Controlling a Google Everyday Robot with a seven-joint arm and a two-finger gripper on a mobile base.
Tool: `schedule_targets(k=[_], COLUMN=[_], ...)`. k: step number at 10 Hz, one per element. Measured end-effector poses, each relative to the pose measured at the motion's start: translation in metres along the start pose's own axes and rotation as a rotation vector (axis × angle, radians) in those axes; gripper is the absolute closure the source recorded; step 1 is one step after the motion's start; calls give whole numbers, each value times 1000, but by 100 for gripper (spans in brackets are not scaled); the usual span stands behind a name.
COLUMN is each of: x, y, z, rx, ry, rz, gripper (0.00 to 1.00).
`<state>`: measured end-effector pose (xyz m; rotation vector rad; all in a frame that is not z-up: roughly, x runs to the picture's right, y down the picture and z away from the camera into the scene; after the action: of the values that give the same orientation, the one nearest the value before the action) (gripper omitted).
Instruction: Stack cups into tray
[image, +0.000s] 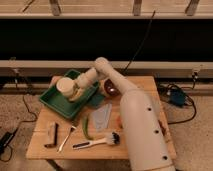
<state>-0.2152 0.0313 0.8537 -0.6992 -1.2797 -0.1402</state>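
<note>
The green tray (56, 104) lies on the left part of the wooden table (40, 145). My gripper (76, 91) is over the tray and is shut on the cream-white cup (65, 85), which it holds upright just above the tray floor near the middle. My arm reaches in from the lower right across the table. The dark grey-brown cup is not in view; it may be hidden behind the cream cup or my arm.
A dark maroon bowl (111, 88) sits right of the tray, with a teal sponge block (96, 100) by the tray's corner. A green vegetable (86, 128), a brush (97, 142), a fork (65, 139) and a wooden block (51, 134) lie along the front.
</note>
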Motion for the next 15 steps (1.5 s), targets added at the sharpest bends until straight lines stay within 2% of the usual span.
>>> schedule_targets(k=[3, 4, 7, 10, 11, 12, 15], x=[9, 12, 17, 18, 17, 17, 18], y=[3, 4, 7, 5, 2, 1, 2], z=[9, 13, 29, 46, 54, 59, 59], rx=[-14, -21, -48, -55, -54, -58, -68], ry=[-4, -6, -17, -32, -37, -44, -49], rz=[11, 14, 25, 32, 31, 33, 39], gripper=[98, 92, 61, 31, 24, 20, 20])
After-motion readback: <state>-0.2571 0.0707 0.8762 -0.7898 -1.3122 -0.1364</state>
